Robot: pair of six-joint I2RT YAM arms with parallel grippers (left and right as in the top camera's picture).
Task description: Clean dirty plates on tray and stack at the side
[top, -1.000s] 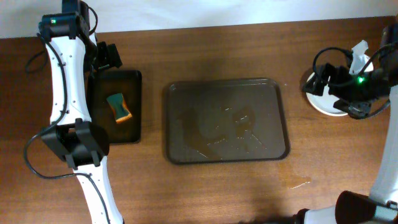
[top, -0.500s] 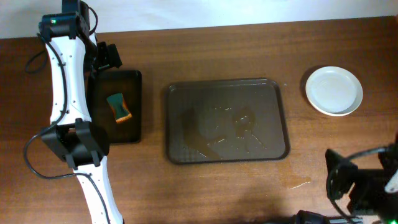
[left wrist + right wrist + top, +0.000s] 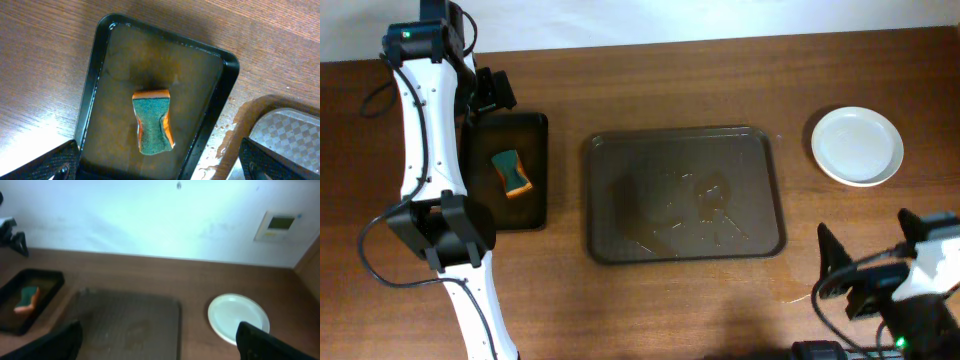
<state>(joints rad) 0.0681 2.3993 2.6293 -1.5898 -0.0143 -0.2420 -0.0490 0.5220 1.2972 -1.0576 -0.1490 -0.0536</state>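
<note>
Dark brown rectangular tray (image 3: 620,160), wet-streaked, centred on the counter (image 3: 670,80), round white plate (image 3: 857,146) laid flat well to its right

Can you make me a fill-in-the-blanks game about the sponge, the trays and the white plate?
1. The sponge lies in the small tray, which is coloured ____.
2. The number of plates on the big brown tray is ____.
3. From overhead, the white plate sits to the ____ of the big brown tray.
4. The sponge's top face is ____.
Missing words: black, zero, right, green.
</note>
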